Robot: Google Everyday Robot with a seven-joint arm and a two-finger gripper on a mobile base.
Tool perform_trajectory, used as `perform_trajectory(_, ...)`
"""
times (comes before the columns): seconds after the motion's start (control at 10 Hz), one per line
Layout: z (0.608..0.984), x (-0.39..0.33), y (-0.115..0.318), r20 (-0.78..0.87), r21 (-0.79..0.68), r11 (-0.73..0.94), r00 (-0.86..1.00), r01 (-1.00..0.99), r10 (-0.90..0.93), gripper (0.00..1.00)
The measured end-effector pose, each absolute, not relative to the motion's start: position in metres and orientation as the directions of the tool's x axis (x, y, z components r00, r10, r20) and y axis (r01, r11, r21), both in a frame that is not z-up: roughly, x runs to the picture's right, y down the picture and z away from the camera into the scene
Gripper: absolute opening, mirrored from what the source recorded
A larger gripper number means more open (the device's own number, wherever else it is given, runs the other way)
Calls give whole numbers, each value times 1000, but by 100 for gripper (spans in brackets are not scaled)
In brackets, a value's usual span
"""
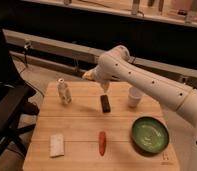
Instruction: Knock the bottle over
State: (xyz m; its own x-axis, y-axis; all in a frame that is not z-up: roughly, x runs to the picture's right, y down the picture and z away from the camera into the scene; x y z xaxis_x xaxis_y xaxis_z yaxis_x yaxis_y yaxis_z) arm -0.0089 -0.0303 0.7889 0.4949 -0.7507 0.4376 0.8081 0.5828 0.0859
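**Bottle upright**

The small clear ribbed plastic bottle with a white cap point(64, 92) stands at the light wooden table's point(82, 135) back left. The two-finger gripper point(88, 75) hovers near its right (not touching), fingers spread, empty. A flat black block point(105, 103) lies beyond.

One camera looks down at a slant from above the near edge of a wooden table point(79, 125), facing the long ledge point(52, 46) behind it. It sits at a middling distance, so the whole tabletop fits in frame, with a black chair point(7, 107) cut off at the left. The white arm point(157, 87) enters from the lower right. Its gripper point(89, 75) hangs over the table's far edge, to the right of the bottle point(64, 92).
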Motion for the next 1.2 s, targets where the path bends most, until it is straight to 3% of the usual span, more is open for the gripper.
perform_trajectory(1.2,815,-49,-40,439,137,541,438,830,-784,80)
